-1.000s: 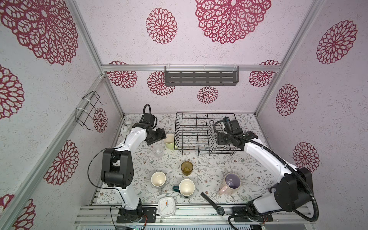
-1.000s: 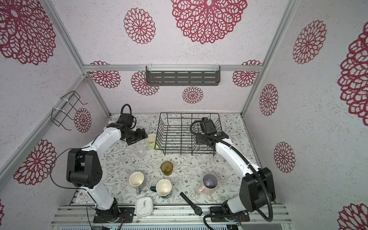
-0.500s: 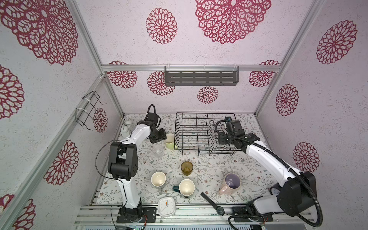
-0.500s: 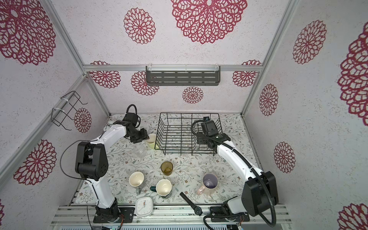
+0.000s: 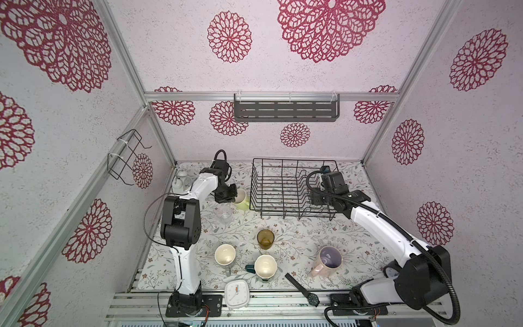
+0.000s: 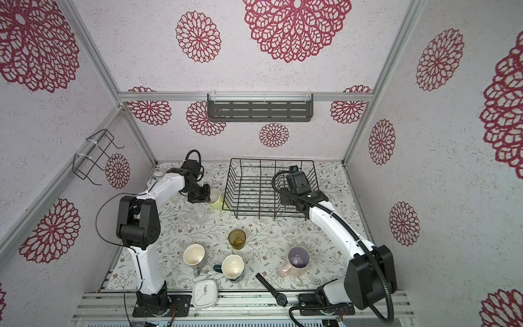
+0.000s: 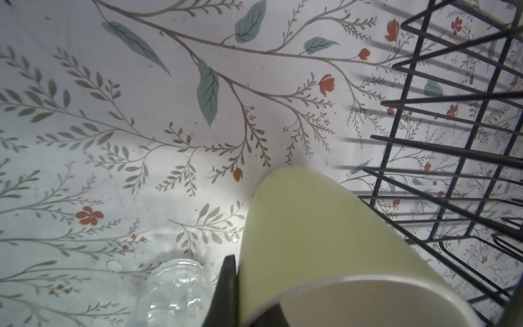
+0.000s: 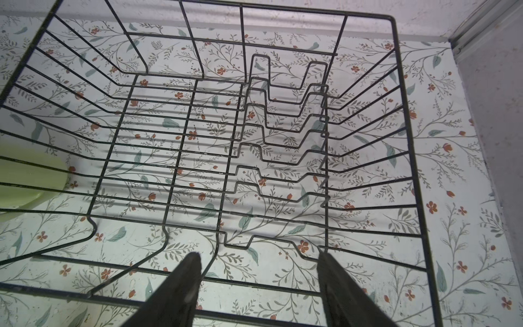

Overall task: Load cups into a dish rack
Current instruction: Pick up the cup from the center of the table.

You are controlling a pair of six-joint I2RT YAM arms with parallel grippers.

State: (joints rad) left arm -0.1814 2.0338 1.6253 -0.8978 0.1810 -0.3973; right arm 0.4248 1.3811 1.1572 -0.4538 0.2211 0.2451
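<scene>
Black fingers (image 7: 227, 286) of the left gripper (image 5: 232, 196) are pressed together on the wall of the lime-green mug (image 7: 305, 226), one outside the wall and the other inside the pale rim. That mug (image 5: 242, 199) is on the left of the dish rack (image 5: 294, 160), just beside its side wires; whether the two touch, or whether the mug's base is on the tabletop (image 5: 297, 232), cannot be told. Just on the near side of this grip stands the small clear glass (image 5: 224, 214), upright and close to the outer finger in the left wrist view.

Over the rack's near right corner hangs the right gripper (image 8: 259, 257), its two dark fingers (image 8: 189, 271) well apart with nothing between them. Below it the rack's wire floor and its row of plate-slot prongs hold nothing, and the lime-green mug shows through the side wires.

Nearer the front of the floral tabletop the other cups stand apart from the rack in both top views. The amber glass tumbler (image 5: 265, 239) is nearest to it. The grey mug (image 5: 225, 254) and the teal mug (image 5: 265, 266) stand side by side further forward, and the pink mug (image 5: 329, 259) is off to the right.

At the front edge lie a square white alarm clock (image 5: 237, 293) and a black wristwatch (image 5: 302, 288). A white twin-bell alarm clock (image 5: 179, 182) sits in the far left corner behind the left arm. On the back wall hangs a grey slotted shelf (image 5: 285, 111), and on the left wall a black wire holder (image 5: 126, 158)
</scene>
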